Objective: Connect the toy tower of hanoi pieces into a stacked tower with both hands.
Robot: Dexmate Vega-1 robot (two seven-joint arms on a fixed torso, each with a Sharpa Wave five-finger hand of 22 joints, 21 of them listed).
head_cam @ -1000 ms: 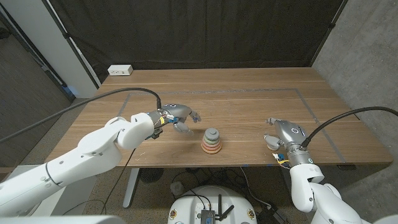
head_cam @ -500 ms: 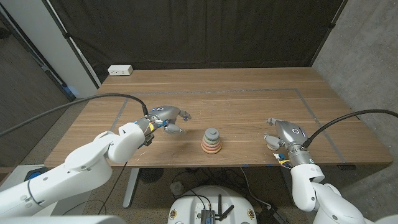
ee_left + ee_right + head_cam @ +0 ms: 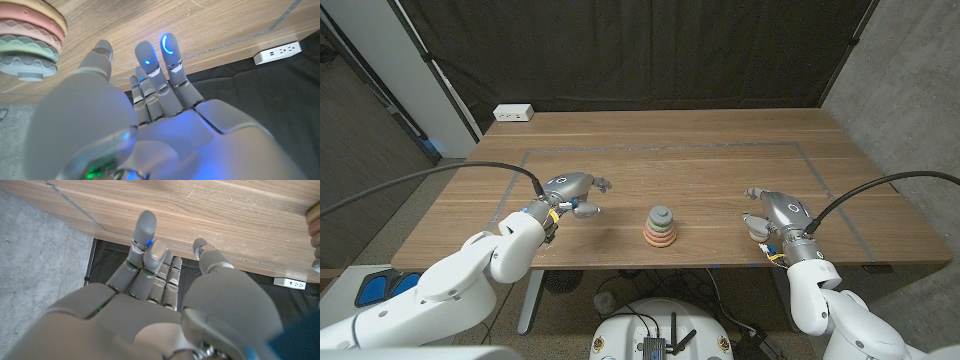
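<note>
The left hand (image 3: 572, 193) has pulled away toward the frame's left, released and holding nothing. The tower (image 3: 661, 227) stands stacked at lower centre of the bench (image 3: 700, 160). The right hand (image 3: 767, 213) waits open at lower right; the stacking looks finished.

Brown wood bench (image 3: 720, 170). Tower (image 3: 661, 227): grey top, green, pink, orange rings. Grey hands (image 3: 570, 190), blue lights on left fingers (image 3: 166, 44). White power strip (image 3: 513, 113).
</note>
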